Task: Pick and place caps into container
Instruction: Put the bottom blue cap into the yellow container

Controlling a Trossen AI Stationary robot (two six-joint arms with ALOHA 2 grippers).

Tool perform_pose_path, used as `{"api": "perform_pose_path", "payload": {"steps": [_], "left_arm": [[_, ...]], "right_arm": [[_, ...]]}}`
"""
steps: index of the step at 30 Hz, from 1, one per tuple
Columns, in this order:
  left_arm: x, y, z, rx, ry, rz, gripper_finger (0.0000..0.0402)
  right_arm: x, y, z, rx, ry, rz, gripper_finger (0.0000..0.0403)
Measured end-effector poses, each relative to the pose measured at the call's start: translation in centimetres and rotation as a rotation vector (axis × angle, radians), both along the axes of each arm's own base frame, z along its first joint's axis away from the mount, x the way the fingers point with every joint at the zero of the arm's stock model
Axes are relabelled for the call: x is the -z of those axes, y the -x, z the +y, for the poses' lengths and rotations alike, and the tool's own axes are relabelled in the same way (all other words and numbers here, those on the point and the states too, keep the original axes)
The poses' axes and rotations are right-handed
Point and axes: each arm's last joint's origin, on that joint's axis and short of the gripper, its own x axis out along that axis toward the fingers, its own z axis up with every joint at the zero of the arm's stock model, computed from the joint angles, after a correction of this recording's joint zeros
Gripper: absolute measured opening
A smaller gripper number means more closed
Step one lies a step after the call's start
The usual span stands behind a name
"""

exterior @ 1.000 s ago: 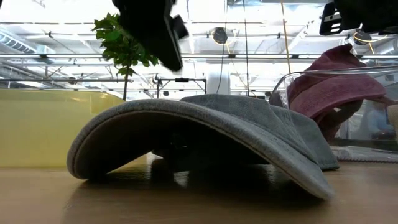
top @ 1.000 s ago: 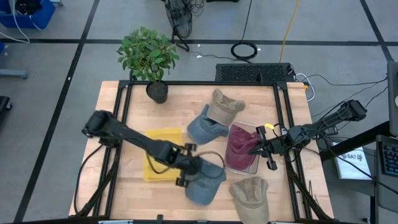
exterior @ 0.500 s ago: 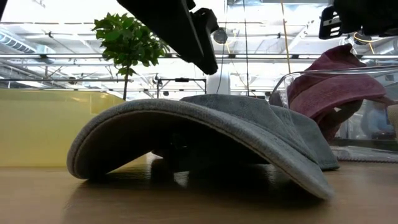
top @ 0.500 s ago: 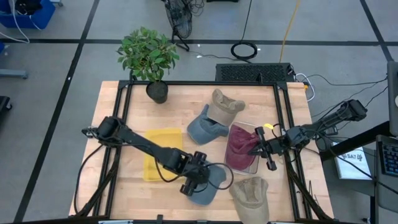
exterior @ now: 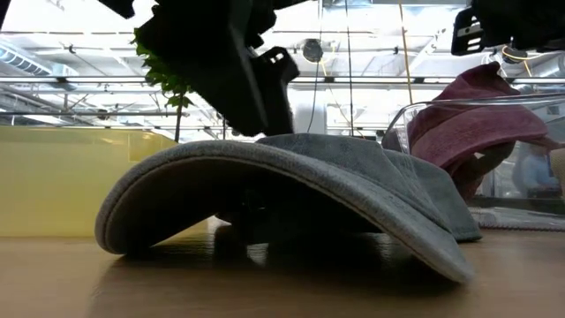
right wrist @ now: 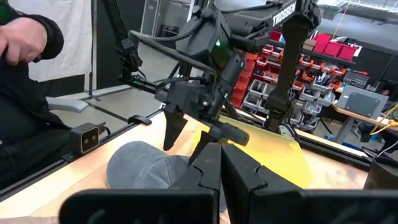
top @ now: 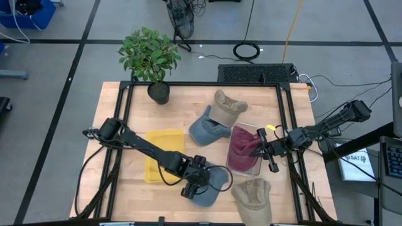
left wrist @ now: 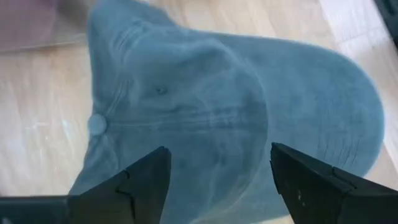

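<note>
left gripper [top: 196, 182]: hovering spread over near blue-grey cap [top: 211, 186] | right gripper [top: 259, 151]: waiting pressed together by clear container [top: 254, 169]

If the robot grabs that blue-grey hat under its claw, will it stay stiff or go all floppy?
Probably floppy on top: the blue-grey cap is soft fabric, creased across its crown. Its brim holds an arch above the table, so that part likely stays stiffer. The open left gripper will probably squash the crown when it closes.

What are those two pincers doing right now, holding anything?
Left pincer: open, poised over the blue-grey cap near the table's front edge, holding nothing.
Right pincer: shut, empty, waiting by the clear container.
</note>
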Motion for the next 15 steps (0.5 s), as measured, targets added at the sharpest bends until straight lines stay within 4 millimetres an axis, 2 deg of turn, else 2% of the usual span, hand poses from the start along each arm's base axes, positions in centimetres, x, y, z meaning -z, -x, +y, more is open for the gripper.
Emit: {"api": "perform_pose_path", "payload": {"steps": [7,15], "left_arm": [[2.0,0.4,0.4,-0.005,0.011,-0.025,0.025],[2.3,0.4,0.4,-0.002,0.018,-0.046,0.0222]], "right_arm": [[0.0,0.0,0.0,0.001,0.023,-0.011,0.0],[-0.1,0.0,0.0,0.002,0.047,-0.031,0.0]]}}
